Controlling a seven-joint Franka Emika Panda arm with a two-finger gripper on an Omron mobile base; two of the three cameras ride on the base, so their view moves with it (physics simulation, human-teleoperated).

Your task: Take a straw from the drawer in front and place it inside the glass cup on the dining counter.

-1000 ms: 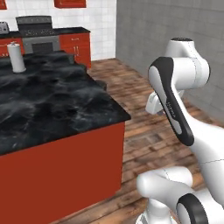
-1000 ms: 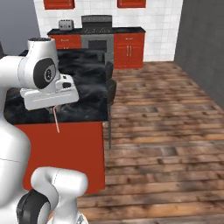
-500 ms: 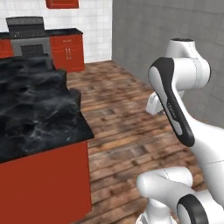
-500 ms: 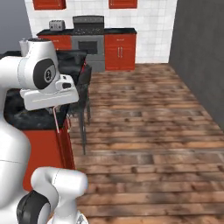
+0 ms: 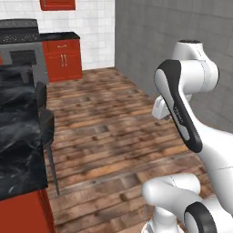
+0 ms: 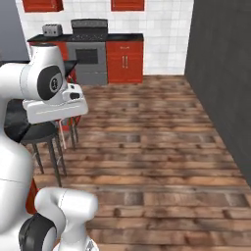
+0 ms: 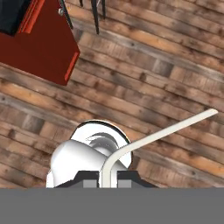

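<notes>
While the pincer is pressed together on the straw, it hangs over bare wood floor, with the straw rising between the fingertips, bending just past them and running long off to one side. Dining counter, black marble over red cabinet, sits well off to the pincer's left, with a dark stool tucked beside it. In the right base view the straw hangs thin below the hand, in front of the stool.
</notes>
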